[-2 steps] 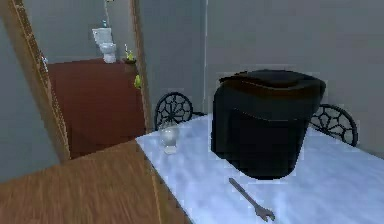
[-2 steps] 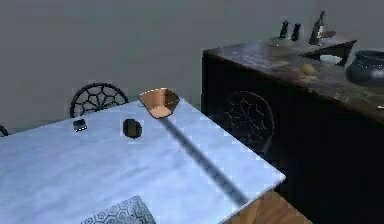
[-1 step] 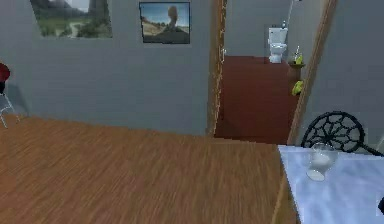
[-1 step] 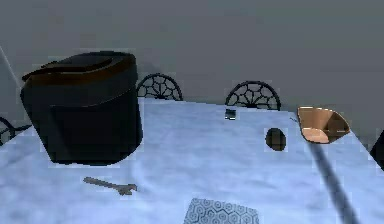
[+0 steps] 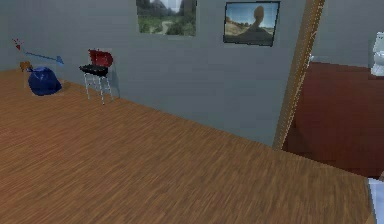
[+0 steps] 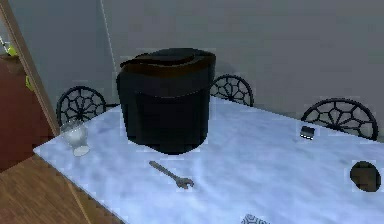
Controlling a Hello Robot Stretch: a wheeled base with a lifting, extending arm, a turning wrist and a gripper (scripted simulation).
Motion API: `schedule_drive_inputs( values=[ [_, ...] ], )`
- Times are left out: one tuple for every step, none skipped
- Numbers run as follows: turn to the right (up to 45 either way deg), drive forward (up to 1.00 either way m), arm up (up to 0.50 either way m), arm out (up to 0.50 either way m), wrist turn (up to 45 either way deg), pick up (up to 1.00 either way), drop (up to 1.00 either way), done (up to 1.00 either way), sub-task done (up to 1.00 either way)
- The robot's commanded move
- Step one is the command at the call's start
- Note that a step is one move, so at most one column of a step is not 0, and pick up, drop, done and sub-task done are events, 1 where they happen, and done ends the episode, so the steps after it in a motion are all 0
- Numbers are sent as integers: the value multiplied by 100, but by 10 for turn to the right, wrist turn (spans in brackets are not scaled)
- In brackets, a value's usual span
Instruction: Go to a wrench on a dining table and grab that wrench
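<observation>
1. Pale blue-white marbled dining table [image 6: 280, 165], near edge closest to camera; brown wooden floor [image 6: 40, 205] below, at arm side view's lower left.
2. Slim grey metal wrench [image 6: 172, 176], lying flat on that tabletop close to the near edge, long axis slanted.
3. Gripper: jaw state cannot be told. Placement of items relative to the jaws likewise cannot be told, so listed against the wrench instead.
4. Large black boxy lidded container [image 6: 165, 100], standing just behind the wrench.
5. Small clear glass cup [image 6: 76, 138], by the table corner, toward arm side view's left of the wrench and apart from it.
6. Small dark flat rectangle [image 6: 308, 132] and dark round item [image 6: 365, 176], well apart toward arm side view's right.
7. Black metal chairs with round spoked backs [image 6: 232, 88], ranged along the far side.
8. Risks, as judged:
   - Thin, flat wrench likely to slip from the fingers, or slide off the near edge if nudged.
   - Overlong reach likely to strike the container.
   - Sideways sweep likely to topple the cup.
</observation>
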Motion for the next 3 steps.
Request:
schedule_drive_inputs(
  values=[
    [0, 0, 50, 0, 0, 0, 0, 0, 0],
    [0, 0, 38, 0, 0, 0, 0, 0, 0],
    [0, 0, 0, 24, 0, 0, 0, 0, 0]
  ],
)
